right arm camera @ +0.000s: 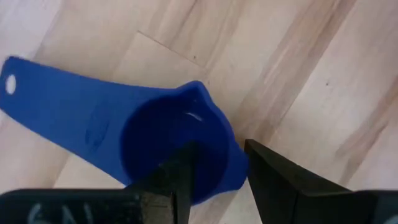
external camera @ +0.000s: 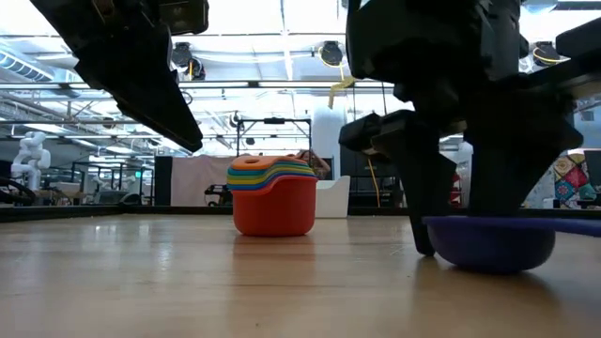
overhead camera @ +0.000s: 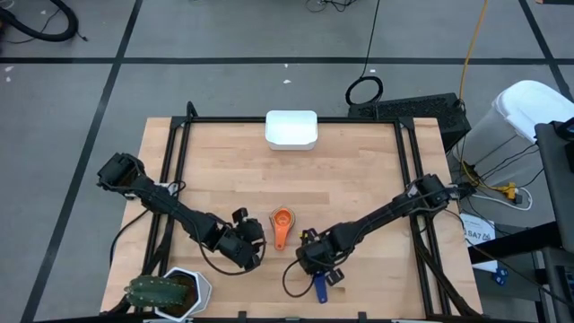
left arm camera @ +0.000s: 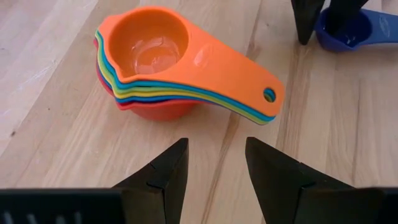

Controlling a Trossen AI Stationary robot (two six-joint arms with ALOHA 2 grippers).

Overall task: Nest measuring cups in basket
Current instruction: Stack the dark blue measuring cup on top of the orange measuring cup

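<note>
A nested stack of measuring cups (overhead camera: 282, 224), orange on top and red at the bottom, stands on the table near its near edge (left arm camera: 155, 62) (external camera: 274, 197). My left gripper (left arm camera: 214, 165) (overhead camera: 255, 244) is open just to the left of the stack, pointing at its handles, and touches nothing. One dark blue cup (right arm camera: 168, 146) (overhead camera: 320, 285) (external camera: 490, 242) rests on its base to the right of the stack. My right gripper (right arm camera: 217, 171) (overhead camera: 319, 266) stands open over it, astride the bowl's wall. The white basket (overhead camera: 291, 129) sits at the far edge. My right gripper comes down from above with one finger (right arm camera: 183, 171) inside the blue cup's bowl and the other finger (right arm camera: 273, 177) outside, at the rim (right arm camera: 233, 155) opposite the handle. The cup sits on the table. Whether either finger touches the wall, I cannot tell.
A white hexagonal pot with a green plant (overhead camera: 170, 294) stands at the near left corner, on the near side of my left arm. Bare wood (overhead camera: 359, 170) lies between the cups and the basket. A black frame (overhead camera: 170, 135) runs along the table's sides.
</note>
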